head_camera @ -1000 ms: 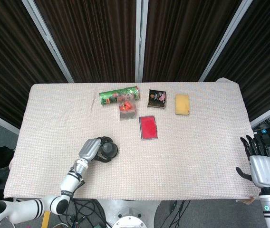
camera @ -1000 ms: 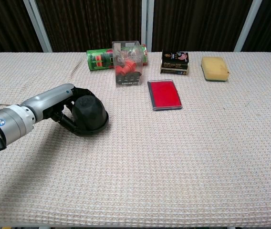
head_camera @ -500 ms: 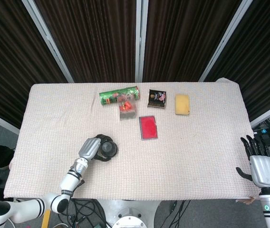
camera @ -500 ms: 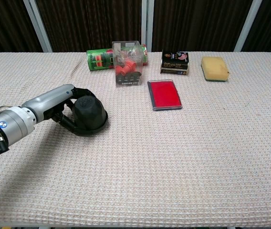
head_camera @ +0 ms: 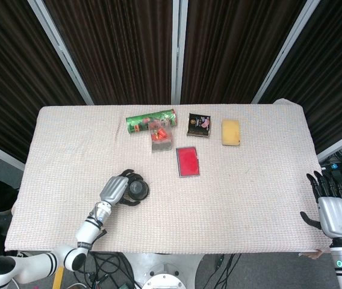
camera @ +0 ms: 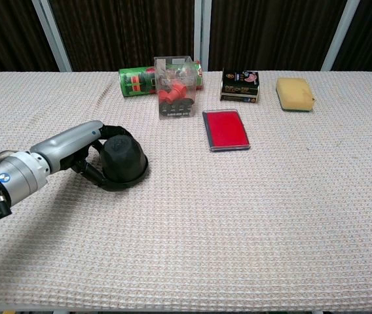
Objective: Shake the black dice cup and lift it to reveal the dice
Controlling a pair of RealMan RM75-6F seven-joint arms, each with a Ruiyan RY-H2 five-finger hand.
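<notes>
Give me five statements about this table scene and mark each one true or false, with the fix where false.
1. The left hand has its fingers wrapped around the black dice cup. True.
2. The dice cup is lifted clear of the table, with dice showing. False: it sits mouth-down on the cloth, and no dice are visible.
3. The red card case lies flat, right of the cup in the chest view. True.
4. The right hand holds the yellow sponge. False: it holds nothing, at the table's near corner.
5. The green can stands upright. False: it lies on its side.
</notes>
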